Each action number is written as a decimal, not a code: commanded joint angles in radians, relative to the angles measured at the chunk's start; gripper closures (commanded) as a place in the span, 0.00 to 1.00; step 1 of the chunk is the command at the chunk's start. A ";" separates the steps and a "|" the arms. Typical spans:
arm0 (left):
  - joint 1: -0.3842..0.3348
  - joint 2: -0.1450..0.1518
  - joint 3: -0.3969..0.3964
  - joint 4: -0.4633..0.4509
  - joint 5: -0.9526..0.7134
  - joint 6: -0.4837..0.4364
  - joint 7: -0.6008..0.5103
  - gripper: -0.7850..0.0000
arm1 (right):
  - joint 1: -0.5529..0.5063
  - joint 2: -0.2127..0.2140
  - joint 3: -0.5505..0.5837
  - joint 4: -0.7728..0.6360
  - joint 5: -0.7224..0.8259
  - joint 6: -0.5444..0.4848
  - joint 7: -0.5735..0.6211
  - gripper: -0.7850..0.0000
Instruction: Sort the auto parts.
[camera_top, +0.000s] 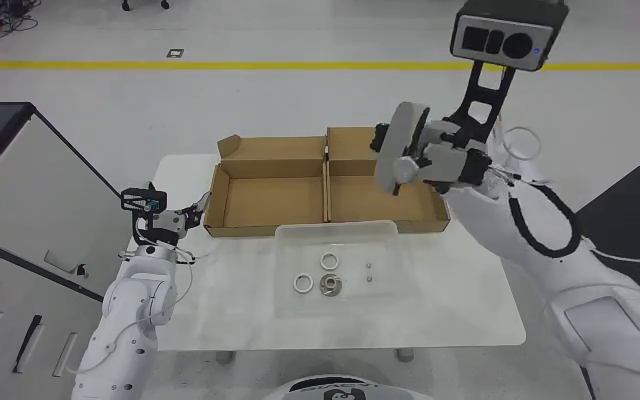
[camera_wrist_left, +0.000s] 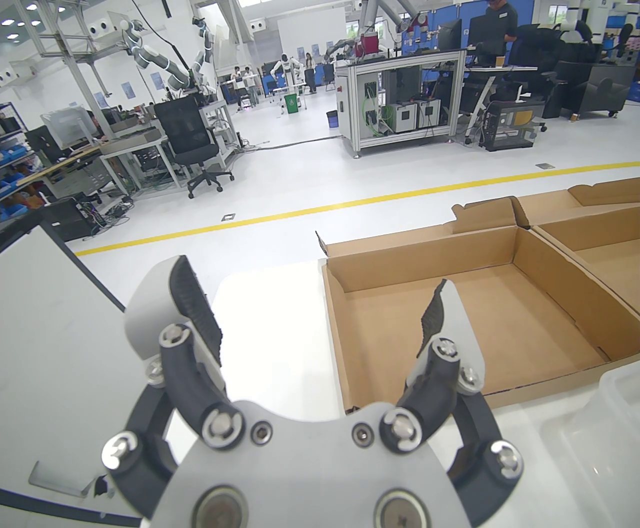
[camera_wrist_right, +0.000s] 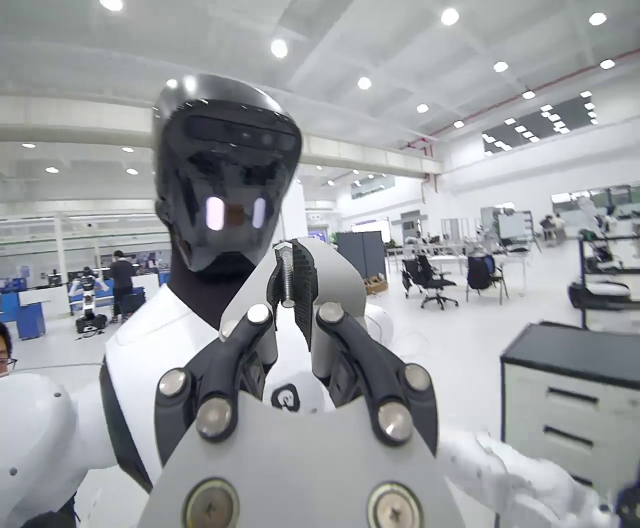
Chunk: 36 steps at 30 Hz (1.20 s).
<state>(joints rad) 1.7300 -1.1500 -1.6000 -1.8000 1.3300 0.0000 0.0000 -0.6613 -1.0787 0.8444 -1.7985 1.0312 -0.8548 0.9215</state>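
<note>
A clear plastic tray (camera_top: 290, 240) sits at the table's middle and holds two white rings (camera_top: 330, 261) (camera_top: 300, 283), a grey metal part (camera_top: 330, 286) and two small screws (camera_top: 369, 272). Behind it stand two open cardboard boxes, a left box (camera_top: 268, 225) and a right box (camera_top: 437, 205). My right gripper (camera_top: 398, 140) (camera_wrist_right: 290, 250) is raised high above the right box, shut on a threaded bolt (camera_wrist_right: 286, 275) held upright between its pads. My left gripper (camera_top: 196, 212) (camera_wrist_left: 315, 295) hangs open and empty just outside the left box's (camera_wrist_left: 500, 320) left wall.
The white table (camera_top: 440, 290) has bare room in front of and to the right of the tray. A grey cabinet (camera_top: 40, 190) stands close to the table's left side. A yellow floor line (camera_top: 250, 65) runs beyond the boxes.
</note>
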 joint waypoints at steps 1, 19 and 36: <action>0.000 0.000 0.000 0.000 0.000 0.000 0.000 0.00 | 0.000 0.002 0.017 0.003 -0.061 0.053 0.007 1.00; 0.000 0.000 0.000 0.000 0.000 0.000 0.000 0.00 | -0.095 -0.043 0.053 -0.048 0.163 -0.004 0.040 1.00; 0.000 0.000 0.000 0.000 0.000 0.000 0.000 0.00 | -0.155 -0.098 0.129 -0.032 0.176 0.049 0.087 1.00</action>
<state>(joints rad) 1.7300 -1.1500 -1.6000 -1.8000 1.3300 0.0000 0.0000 -0.8174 -1.1759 0.9697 -1.8364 1.2231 -0.8131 1.0055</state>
